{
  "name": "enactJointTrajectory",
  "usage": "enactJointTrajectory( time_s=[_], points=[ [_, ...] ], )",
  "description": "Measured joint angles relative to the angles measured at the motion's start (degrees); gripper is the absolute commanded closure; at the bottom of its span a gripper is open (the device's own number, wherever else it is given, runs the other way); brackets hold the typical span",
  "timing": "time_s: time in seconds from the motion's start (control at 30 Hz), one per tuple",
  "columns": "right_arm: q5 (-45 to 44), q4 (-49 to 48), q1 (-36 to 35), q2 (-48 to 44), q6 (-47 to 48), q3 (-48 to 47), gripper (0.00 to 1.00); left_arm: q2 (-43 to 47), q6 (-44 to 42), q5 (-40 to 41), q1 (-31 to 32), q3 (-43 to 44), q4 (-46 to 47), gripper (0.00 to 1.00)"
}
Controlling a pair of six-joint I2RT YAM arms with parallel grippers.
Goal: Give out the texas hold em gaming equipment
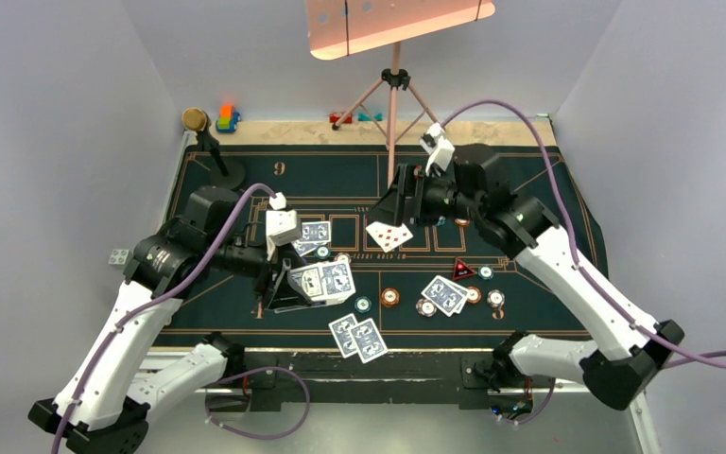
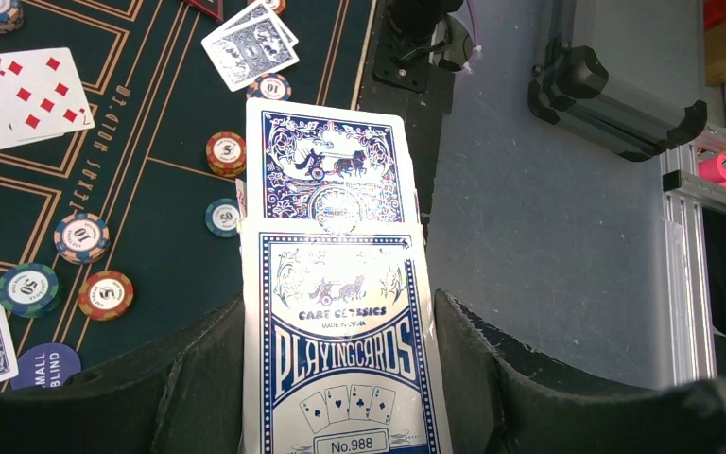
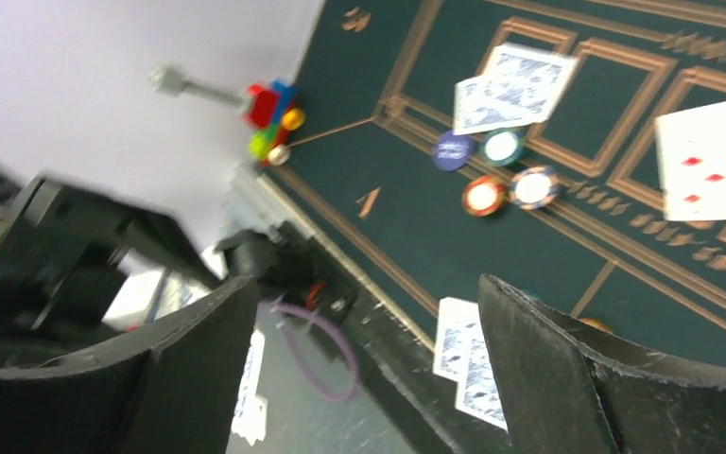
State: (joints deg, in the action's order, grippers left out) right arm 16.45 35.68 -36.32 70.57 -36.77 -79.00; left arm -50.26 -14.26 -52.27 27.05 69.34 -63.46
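Observation:
My left gripper (image 2: 340, 378) is shut on a blue-and-white playing card box (image 2: 345, 350), and a stack of blue-backed cards (image 2: 331, 161) sticks out of its top. In the top view this pack (image 1: 319, 282) hangs over the left of the green mat (image 1: 548, 194). My right gripper (image 3: 364, 369) is open with nothing between its fingers. It hovers (image 1: 402, 203) high up near a face-up red diamonds card (image 1: 389, 235) at the mat's centre. Face-down card pairs lie at the near edge (image 1: 359, 338), at the right (image 1: 444, 294) and at the left (image 1: 314, 234). Chips (image 1: 390, 297) and a red-black triangular marker (image 1: 463, 270) lie between them.
A gold-topped black stand (image 1: 210, 142) and bright toy blocks (image 1: 227, 118) sit at the far left corner. A tripod (image 1: 395, 104) stands at the back centre with small blocks (image 1: 354, 117) by its feet. A white die (image 1: 118, 255) lies off the mat's left edge.

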Motion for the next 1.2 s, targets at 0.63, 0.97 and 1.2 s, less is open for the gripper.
enactJointTrajectory(
  time_s=[0.63, 0.97, 1.2],
  points=[
    [18.1, -24.59, -11.26, -0.44, -13.27, 16.09, 0.14, -0.46, 0.24, 0.22, 0.0, 0.0, 1.29, 1.0],
    [21.59, -29.11, -11.58, 0.55, -17.03, 21.09, 0.4, -0.46, 0.22, 0.28, 0.0, 0.0, 1.29, 1.0],
    [22.05, -28.87, -11.58, -0.07, -17.16, 21.18, 0.46, -0.46, 0.2, 0.76, 0.0, 0.0, 1.25, 1.0]
  ],
)
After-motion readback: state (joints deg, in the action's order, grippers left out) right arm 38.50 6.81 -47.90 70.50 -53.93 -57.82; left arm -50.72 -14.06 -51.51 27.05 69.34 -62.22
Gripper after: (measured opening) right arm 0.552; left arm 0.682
